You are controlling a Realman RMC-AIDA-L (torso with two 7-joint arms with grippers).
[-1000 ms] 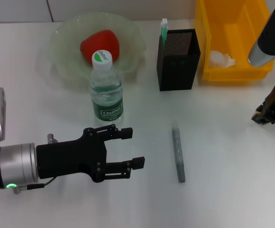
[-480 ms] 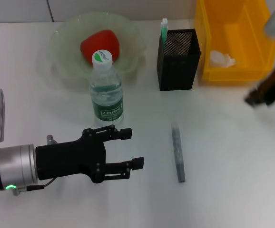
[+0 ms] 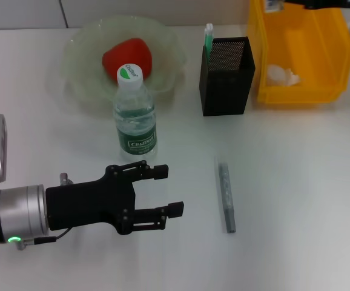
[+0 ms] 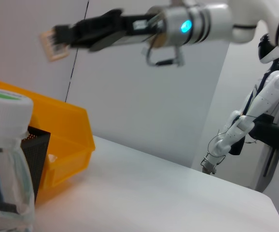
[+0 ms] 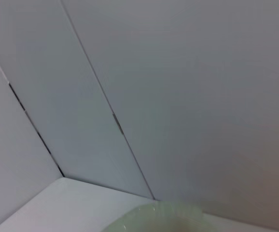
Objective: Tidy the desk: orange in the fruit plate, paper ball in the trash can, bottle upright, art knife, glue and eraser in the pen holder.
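Left gripper [image 3: 163, 191] hangs low over the near-left part of the bench [image 3: 296, 194], fingers spread apart and holding nothing. Just beyond it the bottle [image 3: 135, 115] stands upright, so that step looks done. Behind the bottle, the fruit plate [image 3: 81, 54] holds a red-orange fruit [image 3: 126, 53], which I take to be the orange, already placed. Further right, a grey stick-like item [image 3: 226, 195], probably the art knife though it could be the glue, lies flat on the bench, well apart from the pen holder [image 3: 226, 76]; it is not yet put away. The pen holder has one green-and-white item [image 3: 209, 35] poking above its rim. Beside it, the yellow trash can [image 3: 284, 91] contains the paper ball [image 3: 282, 74], so that step seems finished too. Right gripper [image 4: 62, 38], seen from the left wrist view, is raised high above the far-right area and pinches a small pale block [image 4: 52, 43], likely the eraser. By my reading, the eraser and the grey item remain.
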